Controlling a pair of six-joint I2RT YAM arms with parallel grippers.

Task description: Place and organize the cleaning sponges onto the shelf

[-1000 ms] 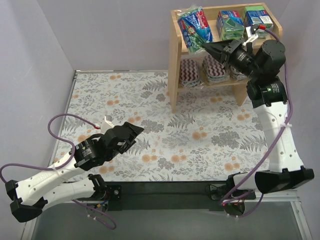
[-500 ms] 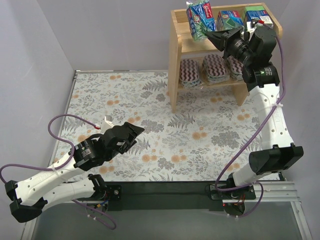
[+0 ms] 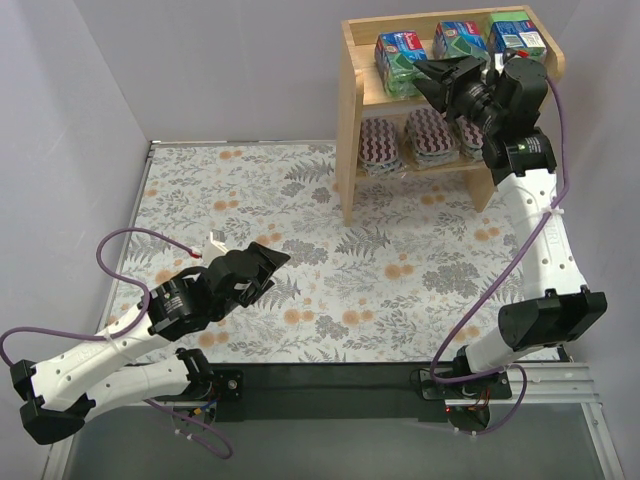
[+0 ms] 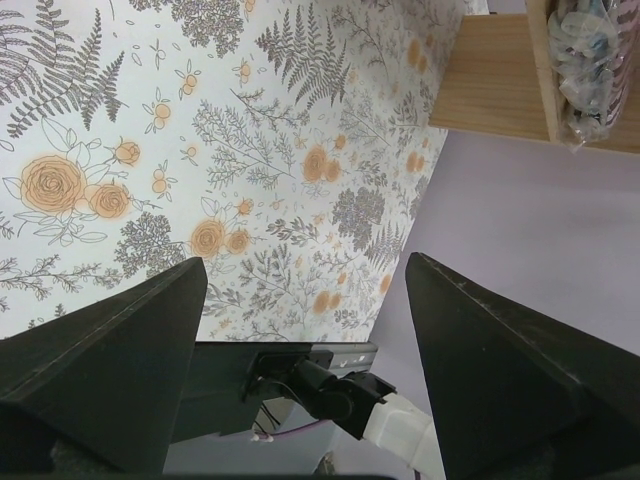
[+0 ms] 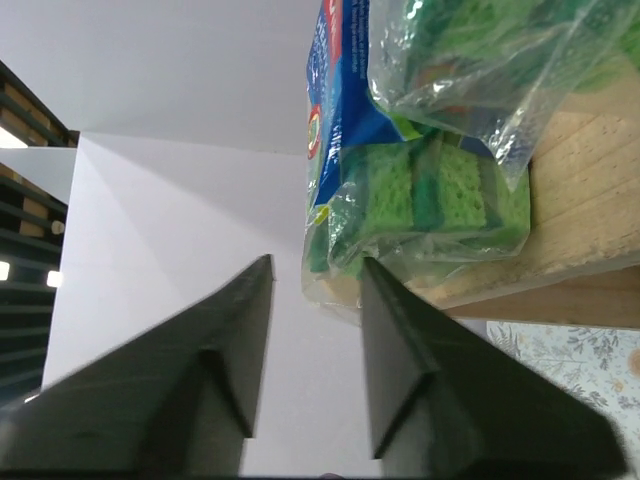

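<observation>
The wooden shelf (image 3: 350,120) stands at the far right. Three green sponge packs (image 3: 399,60) (image 3: 460,42) (image 3: 516,33) stand on its top tier. Two striped oval pads (image 3: 378,146) (image 3: 432,137) lie on the lower tier; a third is mostly hidden behind my right arm. My right gripper (image 3: 428,78) is open and empty, just right of the leftmost pack. In the right wrist view the gripper (image 5: 318,262) is open, with that pack (image 5: 420,190) just beyond the right finger on the shelf board (image 5: 585,230). My left gripper (image 3: 265,262) is open and empty above the table's near left.
The floral tablecloth (image 3: 400,270) covers the table, with grey walls on three sides. The left wrist view shows the cloth (image 4: 250,150), the shelf's side panel (image 4: 500,80) and the right arm's base (image 4: 340,390) between the open fingers (image 4: 120,370).
The leftmost green pack went from lying tilted over the shelf's left end to standing on the top tier. My right gripper stayed at the top tier and now stands free of the pack. The left arm has not moved.
</observation>
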